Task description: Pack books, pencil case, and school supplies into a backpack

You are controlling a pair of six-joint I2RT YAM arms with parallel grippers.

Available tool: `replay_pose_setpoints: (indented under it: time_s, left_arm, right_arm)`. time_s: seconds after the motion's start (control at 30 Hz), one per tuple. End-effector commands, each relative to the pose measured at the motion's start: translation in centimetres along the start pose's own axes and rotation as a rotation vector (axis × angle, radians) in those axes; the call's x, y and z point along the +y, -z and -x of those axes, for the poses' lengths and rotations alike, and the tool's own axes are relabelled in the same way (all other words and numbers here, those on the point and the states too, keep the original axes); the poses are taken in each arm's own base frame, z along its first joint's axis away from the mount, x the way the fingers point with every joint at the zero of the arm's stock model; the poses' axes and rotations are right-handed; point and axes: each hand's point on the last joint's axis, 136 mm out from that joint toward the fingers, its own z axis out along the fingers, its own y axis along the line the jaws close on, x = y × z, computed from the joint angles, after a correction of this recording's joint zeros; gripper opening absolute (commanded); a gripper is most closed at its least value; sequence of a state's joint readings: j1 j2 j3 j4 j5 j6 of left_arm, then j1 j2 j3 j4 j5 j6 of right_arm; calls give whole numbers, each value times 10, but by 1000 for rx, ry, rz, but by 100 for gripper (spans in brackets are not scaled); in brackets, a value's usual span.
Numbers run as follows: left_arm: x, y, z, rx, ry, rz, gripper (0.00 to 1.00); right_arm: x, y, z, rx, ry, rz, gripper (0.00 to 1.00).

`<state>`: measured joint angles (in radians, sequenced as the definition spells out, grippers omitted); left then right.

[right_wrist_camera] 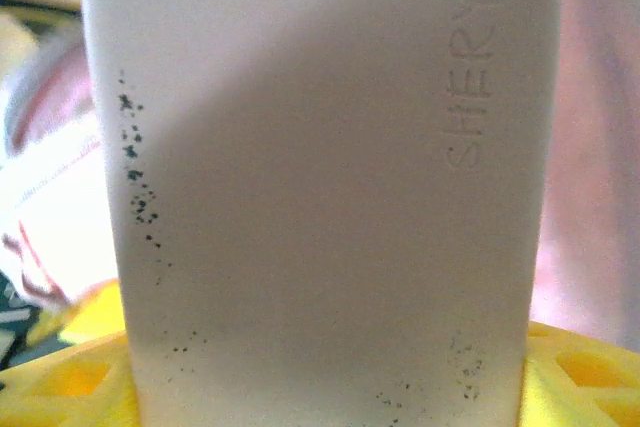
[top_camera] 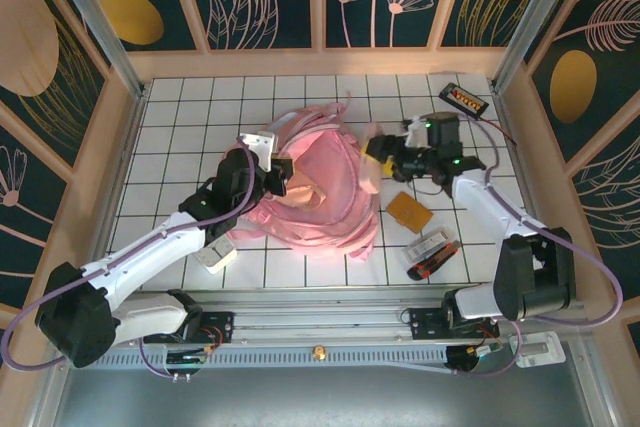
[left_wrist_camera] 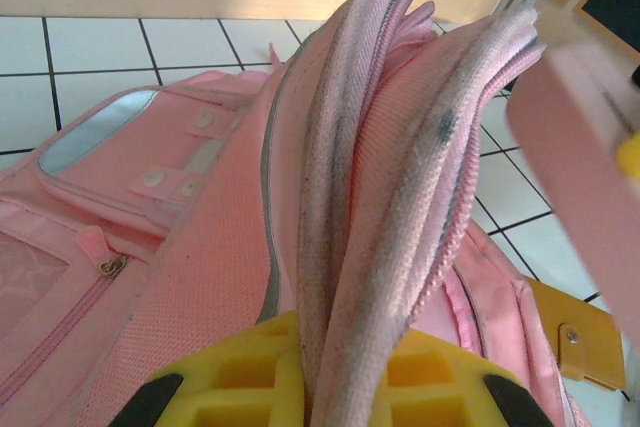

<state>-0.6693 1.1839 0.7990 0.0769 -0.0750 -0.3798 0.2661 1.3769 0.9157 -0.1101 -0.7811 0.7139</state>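
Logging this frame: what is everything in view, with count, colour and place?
backpack: 1, light pink, table centre.
pencil case: 1, beige-pink, at the backpack's right edge, held.
notebook: 1, orange-brown, right of the backpack.
wrapped pack: 1, clear with dark contents, nearer than the notebook, by the right arm.
black device: 1, black with orange, cabled, far right corner.
table: 1, white tiles with dark lines.
left gripper: 1, yellow pads, shut on the backpack's rim fabric.
right gripper: 1, yellow pads, shut on the pencil case.
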Motion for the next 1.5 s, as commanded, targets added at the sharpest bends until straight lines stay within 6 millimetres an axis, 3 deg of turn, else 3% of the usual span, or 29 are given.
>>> replay_pose_setpoints:
  time_s: [0.0, 0.1, 0.2, 0.73, 0.87, 1.1, 1.2, 1.3, 1.47]
  left_arm:
    - [-28, 12, 63, -180, 42, -100, 0]
    - [-30, 14, 70, -194, 44, -104, 0]
    - [-33, 17, 76, -208, 46, -112, 0]
    - [-40, 23, 92, -238, 51, -130, 0]
    - [-42, 22, 91, -231, 55, -144, 0]
    - [-41, 22, 89, -225, 49, -138, 0]
    - [-41, 23, 88, -221, 46, -135, 0]
    - [-39, 23, 87, -220, 41, -129, 0]
    - [-38, 23, 87, -221, 39, -126, 0]
  right_arm:
    - [49, -15, -17, 52, 39, 182, 68]
    - [49, -36, -32, 104, 51, 178, 68]
    - [35, -51, -36, 119, 28, 136, 68]
    - [-11, -95, -31, 51, -99, -16, 68]
    - [-12, -109, -24, 35, -138, 3, 69]
    - [-1, -130, 5, -42, -153, 68, 74]
    - [5, -137, 13, -52, -139, 87, 90]
    - [8, -139, 13, -56, -124, 87, 98]
    - [8, -130, 4, -53, -108, 79, 98]
